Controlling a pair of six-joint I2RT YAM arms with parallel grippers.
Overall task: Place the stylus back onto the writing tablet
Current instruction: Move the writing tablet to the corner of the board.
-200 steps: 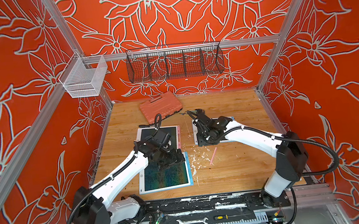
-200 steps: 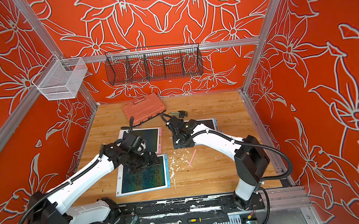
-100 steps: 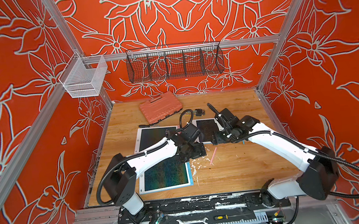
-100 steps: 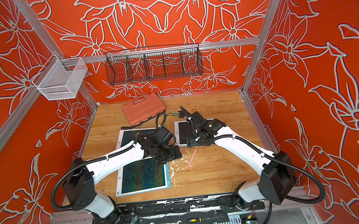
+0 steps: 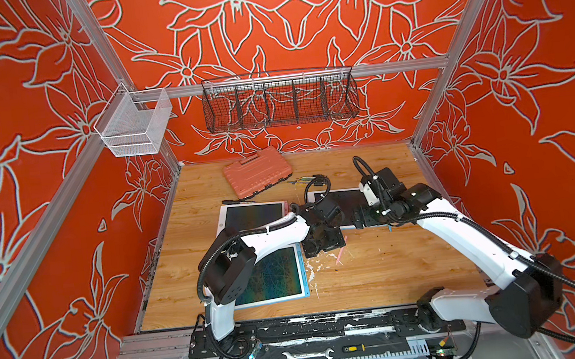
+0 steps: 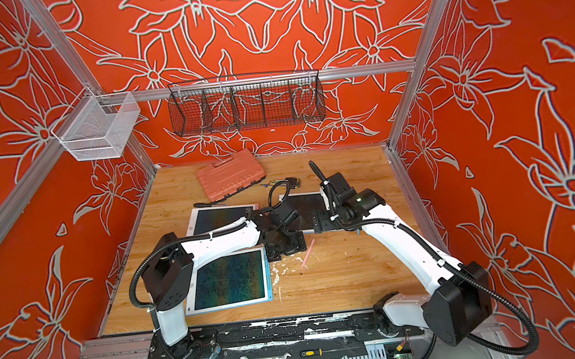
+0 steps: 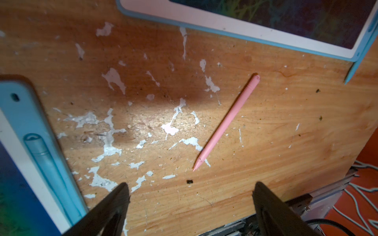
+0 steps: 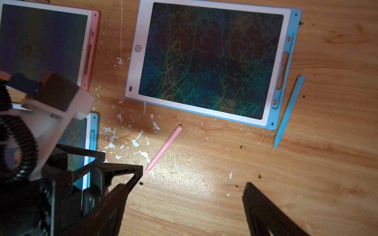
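Observation:
A pink stylus (image 5: 342,251) (image 6: 308,253) (image 7: 226,122) (image 8: 163,150) lies loose on the wooden table between the tablets. A blue stylus (image 8: 288,111) lies beside the blue writing tablet (image 8: 210,61) (image 5: 346,199), whose side slot is empty. The front blue tablet (image 5: 274,276) (image 7: 20,122) holds its own stylus (image 7: 45,155) in its slot. The pink-edged tablet (image 5: 249,215) (image 8: 41,40) lies at the back left. My left gripper (image 5: 324,245) (image 7: 190,191) hangs open just left of the pink stylus, holding nothing. My right gripper (image 5: 366,217) (image 8: 185,186) is open and empty above the table.
An orange tool case (image 5: 258,172) lies at the back, with a black-handled screwdriver and a set of small tools beside it. A black wire basket (image 5: 279,99) and a white mesh basket (image 5: 134,125) hang on the walls. White paint flecks (image 7: 110,143) mark the table.
Both arms have swung to the right. The left gripper went from over the front blue tablet to beside the pink stylus, and the right gripper moved off toward the right tablet's near edge.

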